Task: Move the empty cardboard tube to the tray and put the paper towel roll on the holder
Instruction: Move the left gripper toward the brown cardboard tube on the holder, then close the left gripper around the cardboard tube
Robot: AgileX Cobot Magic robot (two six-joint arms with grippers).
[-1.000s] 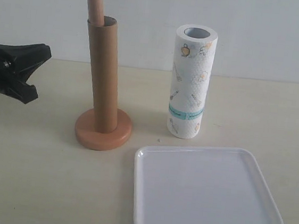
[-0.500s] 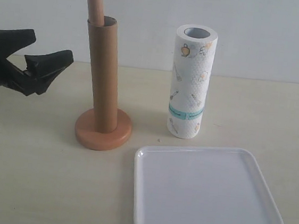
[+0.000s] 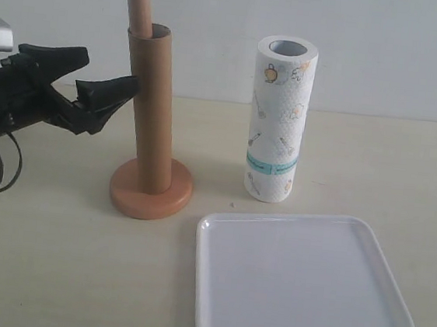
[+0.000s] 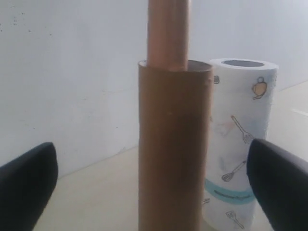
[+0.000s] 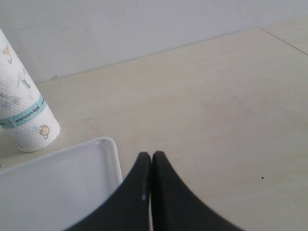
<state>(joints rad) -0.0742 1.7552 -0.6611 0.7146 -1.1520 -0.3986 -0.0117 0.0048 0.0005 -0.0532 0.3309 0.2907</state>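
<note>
Tabletop (image 3: 51,271) strip between tray (image 3: 291,216) and holder (image 3: 150,195)

The empty cardboard tube (image 3: 152,110) is plain brown, the holder (image 3: 150,194) light orange-brown. The paper towel roll (image 3: 280,115) is embossed white with yellow-grey pictures and a teal band; the tray (image 3: 299,285) glossy white.

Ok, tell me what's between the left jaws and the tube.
Nothing. In the left wrist view the tube stands ahead of the open left jaws, with only air between them.
</note>
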